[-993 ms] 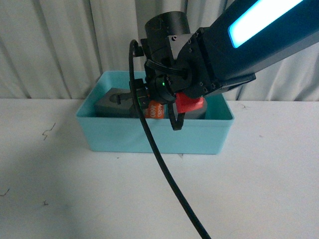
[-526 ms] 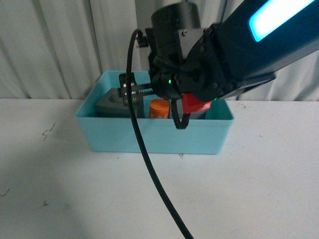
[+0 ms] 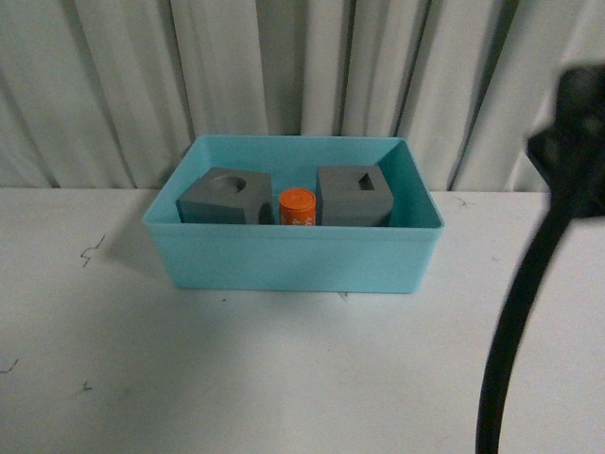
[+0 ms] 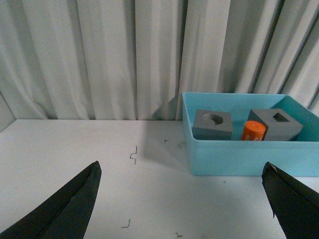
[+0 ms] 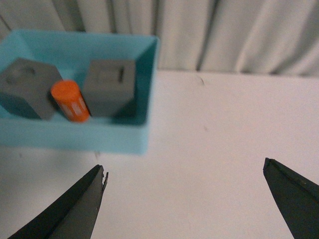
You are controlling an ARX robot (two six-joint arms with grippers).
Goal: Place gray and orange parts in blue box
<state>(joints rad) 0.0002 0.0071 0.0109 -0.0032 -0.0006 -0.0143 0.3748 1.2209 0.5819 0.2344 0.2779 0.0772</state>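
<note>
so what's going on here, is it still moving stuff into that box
Nothing is being handled right now. Both gray cubes, the one with the round recess and the one with the triangular recess, sit inside the blue box with the orange cylinder between them. The left gripper and right gripper are both open and empty, with the right arm pulled away from the box. The job looks done.

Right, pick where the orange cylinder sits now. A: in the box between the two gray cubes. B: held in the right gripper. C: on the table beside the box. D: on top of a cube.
A: the orange cylinder stands inside the blue box, between the cube with the round recess and the other cube.
</note>
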